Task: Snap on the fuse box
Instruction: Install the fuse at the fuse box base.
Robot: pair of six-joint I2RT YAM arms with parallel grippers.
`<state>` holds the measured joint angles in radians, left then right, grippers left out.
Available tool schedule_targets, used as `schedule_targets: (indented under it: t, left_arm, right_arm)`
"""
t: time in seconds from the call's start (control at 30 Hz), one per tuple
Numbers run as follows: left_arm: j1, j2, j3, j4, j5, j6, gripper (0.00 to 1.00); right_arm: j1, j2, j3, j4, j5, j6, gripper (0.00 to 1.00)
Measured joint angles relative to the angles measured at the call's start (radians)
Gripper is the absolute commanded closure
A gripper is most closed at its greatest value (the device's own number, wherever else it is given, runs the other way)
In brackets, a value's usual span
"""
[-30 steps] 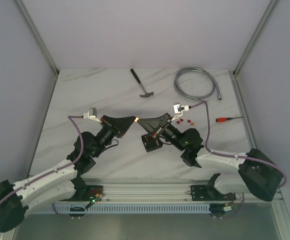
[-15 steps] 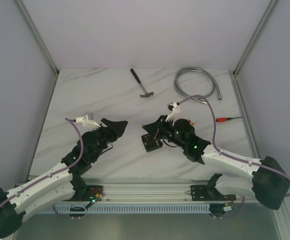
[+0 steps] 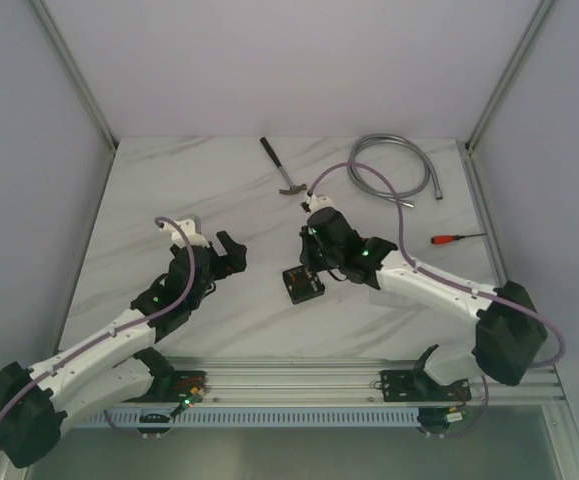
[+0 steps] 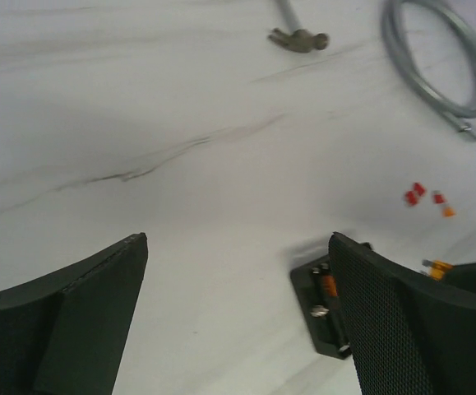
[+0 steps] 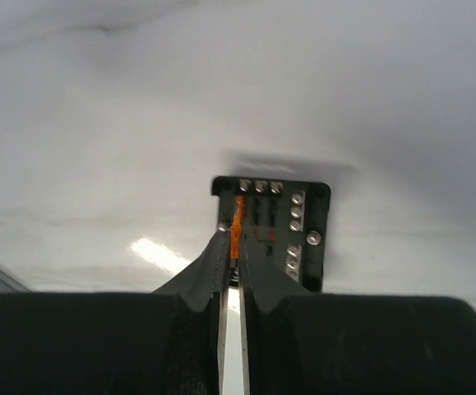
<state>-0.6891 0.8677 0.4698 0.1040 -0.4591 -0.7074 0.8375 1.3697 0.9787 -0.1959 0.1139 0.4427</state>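
The fuse box [image 3: 303, 285] is a small black square lying open on the marble table, with screws and slots showing [image 5: 299, 226]. My right gripper [image 3: 312, 267] points down at its left column of slots. The right gripper [image 5: 238, 243] is shut on a small orange fuse [image 5: 238, 229], which is still in the air above the box. My left gripper [image 3: 231, 255] is to the left of the box, apart from it. In the left wrist view this gripper [image 4: 238, 243] is wide open with nothing between its fingers, and its right finger [image 4: 385, 313] half hides the fuse box [image 4: 320, 317].
Loose red and orange fuses [image 4: 425, 197] lie behind the box. A hammer [image 3: 282, 168] and a coiled metal hose [image 3: 389, 165] lie at the back of the table. A red-handled screwdriver [image 3: 457, 238] lies at the right.
My left gripper has opened wide and drawn back to the left, away from the right one. My right wrist has swung over the fuse box, its fingers still shut on the fuse.
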Motion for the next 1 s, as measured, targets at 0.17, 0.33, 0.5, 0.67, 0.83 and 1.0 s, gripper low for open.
schedule_targets:
  t: [0.17,0.33,0.5,0.67,0.83,1.0]
  left_arm:
    - [0.056,0.048,0.000,-0.015,0.002,0.059,0.00]
    - [0.132,0.086,-0.003,-0.016,0.018,0.073,0.00]
    - [0.181,0.091,-0.026,-0.016,0.033,0.073,0.00]
    - [0.198,0.091,-0.037,-0.016,0.037,0.072,0.00]
    - [0.202,0.091,-0.040,-0.016,0.037,0.072,0.00]
    - [0.206,0.091,-0.040,-0.016,0.040,0.069,0.00]
  right_arm:
    - [0.000,0.095,0.058,-0.117,0.003,-0.039,1.00]
    - [0.000,0.204,0.133,-0.186,-0.005,-0.064,1.00]
    - [0.006,0.285,0.181,-0.234,-0.013,-0.083,1.00]
    - [0.018,0.349,0.240,-0.270,-0.016,-0.104,1.00]
    - [0.024,0.381,0.274,-0.296,-0.016,-0.121,1.00]
    - [0.026,0.405,0.289,-0.317,-0.017,-0.131,1.00]
